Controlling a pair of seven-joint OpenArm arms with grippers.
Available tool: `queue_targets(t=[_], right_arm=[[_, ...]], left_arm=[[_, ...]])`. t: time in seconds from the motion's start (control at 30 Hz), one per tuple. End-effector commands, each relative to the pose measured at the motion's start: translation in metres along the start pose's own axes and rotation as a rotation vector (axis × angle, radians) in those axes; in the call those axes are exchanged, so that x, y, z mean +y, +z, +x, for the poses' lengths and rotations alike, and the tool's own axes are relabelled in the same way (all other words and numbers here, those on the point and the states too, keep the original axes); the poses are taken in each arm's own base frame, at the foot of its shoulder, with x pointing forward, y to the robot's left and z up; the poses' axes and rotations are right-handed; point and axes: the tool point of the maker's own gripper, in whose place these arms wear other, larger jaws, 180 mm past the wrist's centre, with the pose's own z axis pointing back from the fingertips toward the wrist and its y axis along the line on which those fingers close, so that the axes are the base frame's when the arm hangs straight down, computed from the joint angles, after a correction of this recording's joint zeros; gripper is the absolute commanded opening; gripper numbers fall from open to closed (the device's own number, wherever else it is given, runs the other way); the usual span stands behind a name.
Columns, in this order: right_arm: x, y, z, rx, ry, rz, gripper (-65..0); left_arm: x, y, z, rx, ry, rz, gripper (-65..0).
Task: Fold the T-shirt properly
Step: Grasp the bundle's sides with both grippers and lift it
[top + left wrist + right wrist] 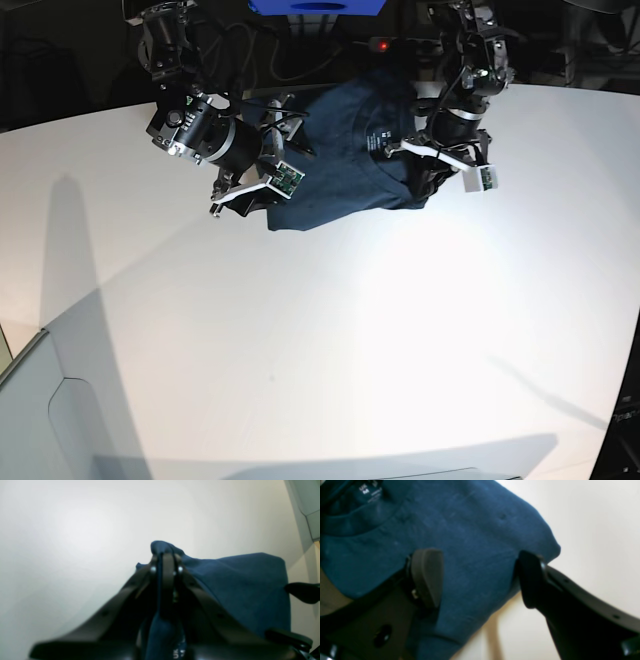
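Left gripper (166, 555) jaws are clamped on the plain dark navy-blue cotton T-shirt (460, 542), right gripper (480, 577) jaws gape wide over it, so I'd pinch the hem before lifting.

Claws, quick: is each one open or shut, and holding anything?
Left claw: shut, pinching a fold of the navy T-shirt.
Right claw: open over the T-shirt, holding nothing.

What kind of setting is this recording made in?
Probably a robotics lab bench rather than a home: a broad bare white table, two arms mounted at its far edge amid cabling, and a single T-shirt as test piece.
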Motion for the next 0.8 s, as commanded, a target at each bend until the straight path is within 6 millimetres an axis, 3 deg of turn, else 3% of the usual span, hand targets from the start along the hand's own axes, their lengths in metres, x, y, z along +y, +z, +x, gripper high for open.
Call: queue_targets(t=[0.0, 0.2, 0.57, 0.63, 0.77], right_arm=[[-0.001, 0.002, 0.013, -0.049, 0.015, 0.005, -20.5], [-0.001, 0.002, 0.013, -0.049, 0.015, 0.005, -20.5], [-0.001, 0.002, 0.012, -0.047, 0.014, 0.006, -20.5], [-0.002, 0.002, 0.012, -0.048, 0.015, 0.005, -20.5], [-0.002, 0.002, 0.014, -0.051, 0.017, 0.005, -20.5]], left_arm=[[-0.004, 0.0, 0.006, -0.028, 0.004, -0.018, -65.0], [0.0, -0.002, -0.006, 0.003, 0.017, -0.009, -65.0], [0.002, 0.001, -0.009, 0.014, 0.018, 0.0, -64.6], [0.002, 0.002, -0.01, 0.016, 0.019, 0.003, -59.2], [0.002, 0.005, -0.008, 0.013, 0.013, 0.003, -39.6]])
